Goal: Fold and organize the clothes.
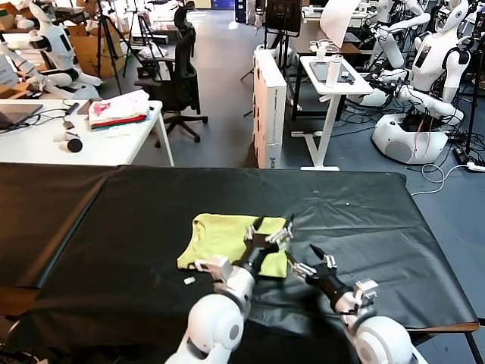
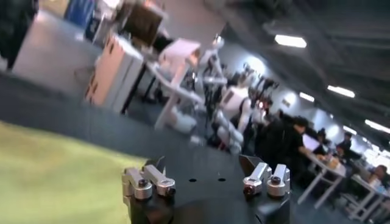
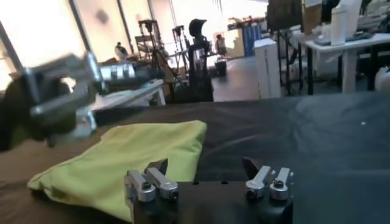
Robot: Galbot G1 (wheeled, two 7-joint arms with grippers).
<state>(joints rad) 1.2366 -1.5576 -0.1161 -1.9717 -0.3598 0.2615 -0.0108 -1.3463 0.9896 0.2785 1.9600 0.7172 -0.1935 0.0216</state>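
Nearest me, both my arms hover over the black table [image 1: 91,227]. My right gripper [image 1: 318,262] and left gripper [image 1: 271,231] gape empty. Just beyond lies the T-shirt [image 1: 220,241], already folded compact; tidying it away probably remains.

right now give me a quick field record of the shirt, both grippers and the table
shirt: lime-yellow T-shirt, folded, flat on the table
table: covered in black cloth
left gripper: open, over the shirt's right edge, nothing held
right gripper: open, over the black cloth just right of the shirt, nothing held
other: white, pink and red folded stack on a white desk behind
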